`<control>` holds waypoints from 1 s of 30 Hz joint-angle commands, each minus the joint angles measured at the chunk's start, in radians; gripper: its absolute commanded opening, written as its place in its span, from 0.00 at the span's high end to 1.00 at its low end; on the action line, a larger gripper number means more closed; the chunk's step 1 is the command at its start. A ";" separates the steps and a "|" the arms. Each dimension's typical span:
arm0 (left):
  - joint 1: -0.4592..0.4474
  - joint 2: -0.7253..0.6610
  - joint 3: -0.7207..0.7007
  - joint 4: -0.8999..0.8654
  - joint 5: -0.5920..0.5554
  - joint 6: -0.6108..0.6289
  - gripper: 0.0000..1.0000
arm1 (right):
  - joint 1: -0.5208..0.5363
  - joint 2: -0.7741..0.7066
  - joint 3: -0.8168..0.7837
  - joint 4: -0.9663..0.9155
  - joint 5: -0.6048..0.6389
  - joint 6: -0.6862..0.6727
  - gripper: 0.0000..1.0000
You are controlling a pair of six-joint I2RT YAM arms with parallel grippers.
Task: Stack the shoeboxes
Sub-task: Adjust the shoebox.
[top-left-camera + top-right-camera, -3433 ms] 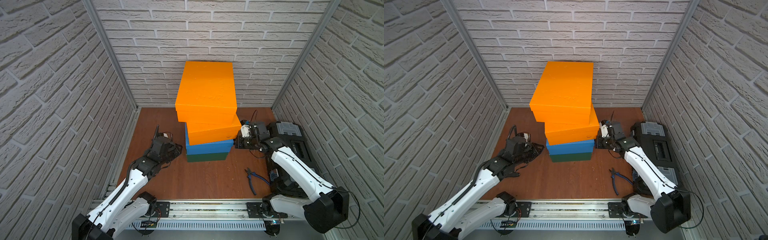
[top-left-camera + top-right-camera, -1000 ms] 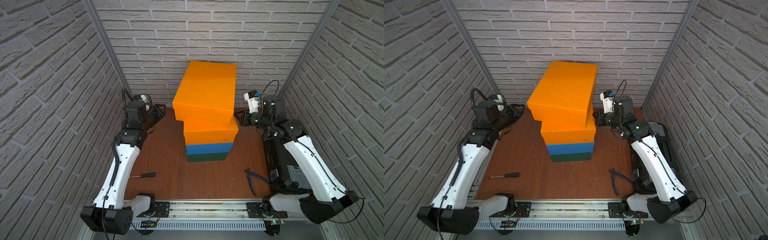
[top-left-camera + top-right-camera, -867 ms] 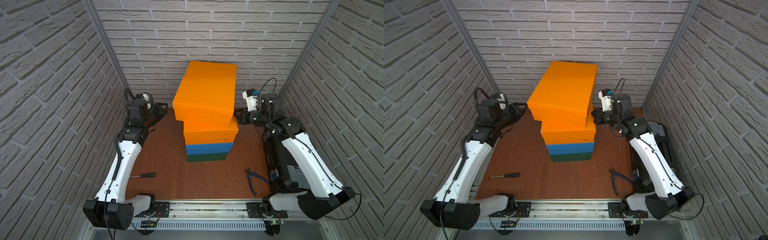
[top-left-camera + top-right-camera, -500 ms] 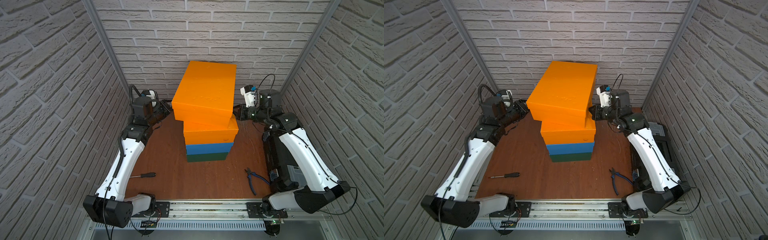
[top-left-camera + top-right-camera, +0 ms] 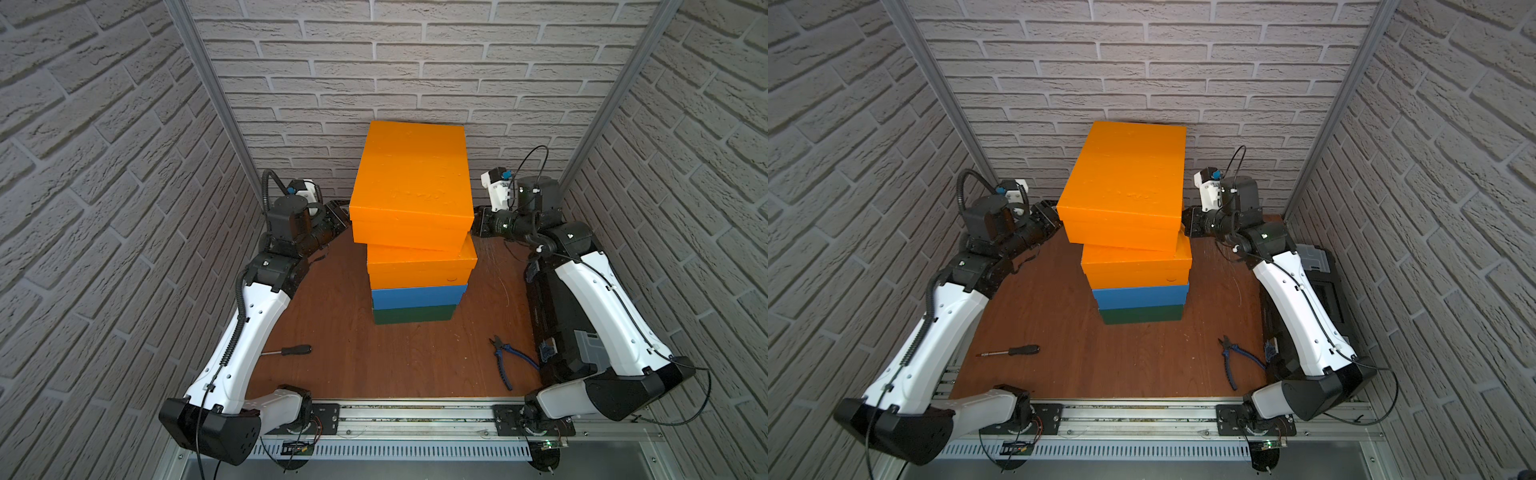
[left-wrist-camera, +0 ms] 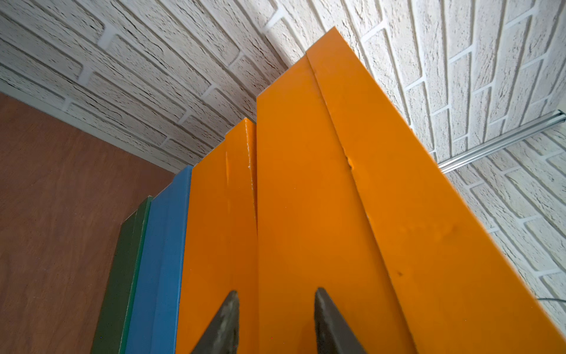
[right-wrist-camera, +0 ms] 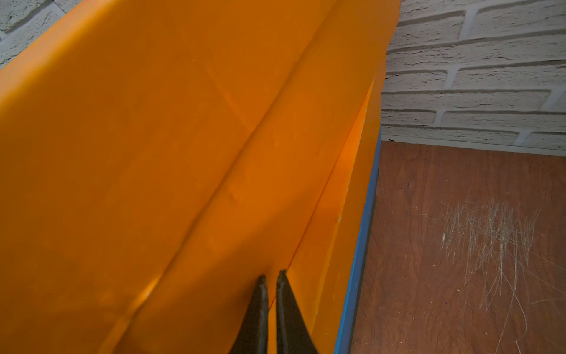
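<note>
all four shoeboxes in one column on table (image 5: 332, 324): green box (image 5: 413, 314) at bottom, then blue box (image 5: 417, 296), lower orange box (image 5: 419, 266), top orange box (image 5: 411, 174).
top one twisted, overhangs toward left arm's side (long axis runs toward back wall).
left gripper (image 6: 275, 294) at its left long side, jaws part-open on nothing, tips spanning seam between orange boxes.
right gripper (image 7: 272, 274) at opposite side, jaws nearly together, empty.
likely next: nudge from left to square it.
screwdriver (image 5: 291, 350), pliers (image 5: 505, 357), black tool case (image 5: 557, 316) well apart, not in way.
</note>
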 commanded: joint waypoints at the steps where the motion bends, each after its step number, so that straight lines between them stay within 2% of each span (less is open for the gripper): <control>1: -0.026 -0.027 0.006 0.048 -0.005 0.008 0.59 | 0.008 -0.005 0.032 0.049 -0.036 0.004 0.89; 18: -0.069 -0.092 -0.083 0.034 -0.050 -0.011 0.59 | 0.007 -0.058 0.031 0.036 0.015 -0.025 0.89; 30: -0.102 -0.096 -0.068 0.028 -0.053 -0.007 0.59 | 0.007 -0.087 0.015 0.033 0.010 -0.020 0.89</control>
